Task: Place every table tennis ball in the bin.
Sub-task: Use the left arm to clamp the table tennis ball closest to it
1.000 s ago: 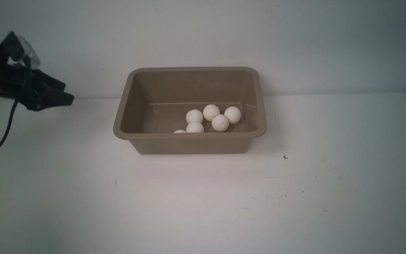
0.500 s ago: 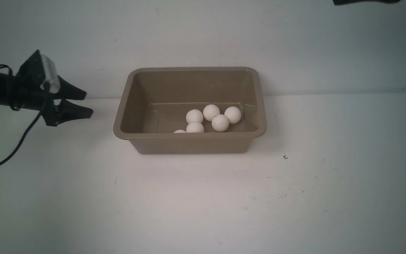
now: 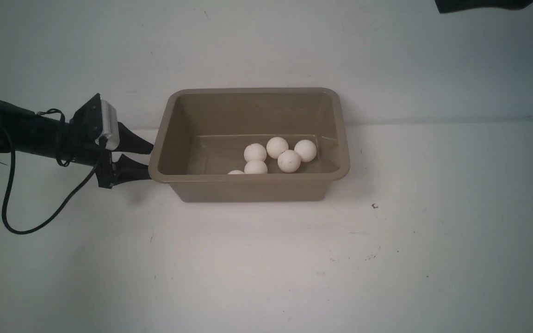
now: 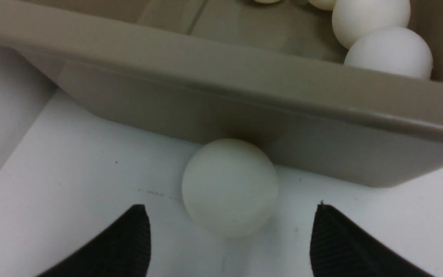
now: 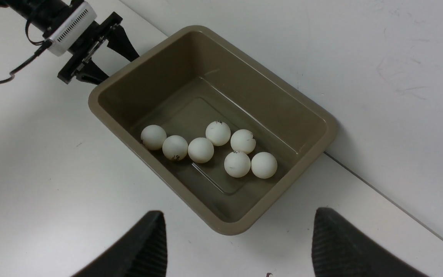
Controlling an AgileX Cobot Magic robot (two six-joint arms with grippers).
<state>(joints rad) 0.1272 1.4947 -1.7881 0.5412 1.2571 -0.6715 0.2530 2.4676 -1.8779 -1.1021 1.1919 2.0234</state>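
The taupe bin (image 3: pixel 248 177) stands mid-table with several table tennis balls (image 3: pixel 289 161) lying in it (image 5: pixel 200 150). One more ball (image 4: pixel 230 186) rests on the table, touching the bin's outer left wall (image 4: pixel 321 154). My left gripper (image 4: pixel 230 207) is open and low beside that wall (image 3: pixel 148 159), one finger on each side of the ball, neither touching it. In the front view this ball is hidden. My right gripper (image 5: pixel 240 212) hangs open and empty, high up, off to the right of the bin.
A white wall rises right behind the bin (image 5: pixel 321 46). The left arm's black cable (image 3: pixel 40 222) loops down over the table. A sliver of my right arm (image 3: pixel 479 4) shows at the top edge. Small dark specks (image 3: pixel 374 206) mark the white tabletop.
My left gripper has come down and to the right, from high at the far left to the bin's left wall, and its jaws have spread. The balls in the bin have not moved.
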